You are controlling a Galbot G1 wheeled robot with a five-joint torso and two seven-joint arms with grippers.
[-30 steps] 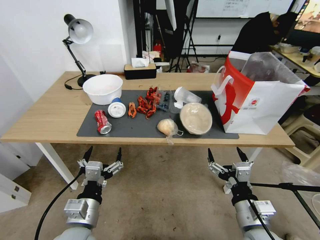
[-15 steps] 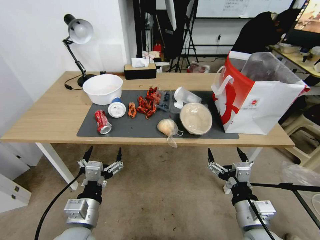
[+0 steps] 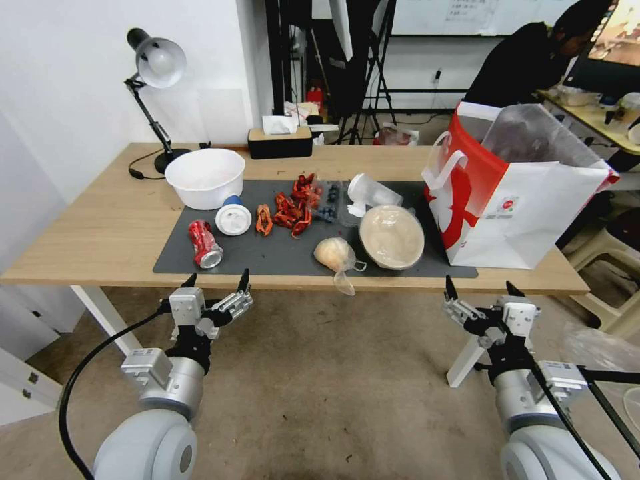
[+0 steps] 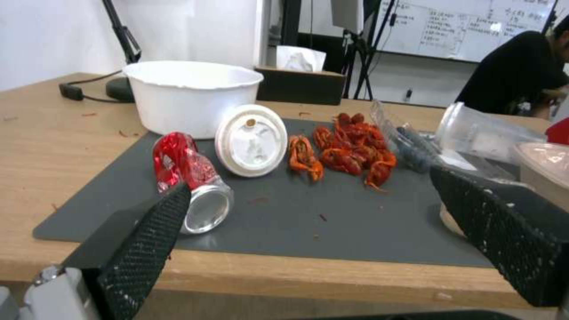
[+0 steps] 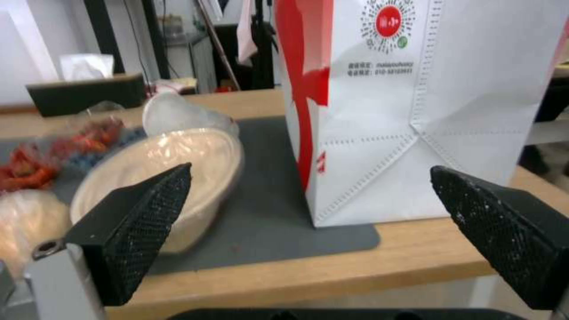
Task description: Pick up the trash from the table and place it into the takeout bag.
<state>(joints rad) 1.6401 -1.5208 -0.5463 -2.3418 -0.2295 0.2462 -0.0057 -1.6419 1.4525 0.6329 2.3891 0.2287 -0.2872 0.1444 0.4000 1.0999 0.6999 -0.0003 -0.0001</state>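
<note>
Head view: both spread pincers, left pincer (image 3: 218,281) and right pincer (image 3: 481,289), have apparently risen tableward.

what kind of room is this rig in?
Probably a lab or office workspace staged as a meal cleanup: a whiteboard and tripod stands behind the table, plus a desk lamp and takeout bag on it.

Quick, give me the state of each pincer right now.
Left pincer: open, holding nothing, at the table's near edge by the red soda can.
Right pincer: open, holding nothing, before the takeout bag.
</note>
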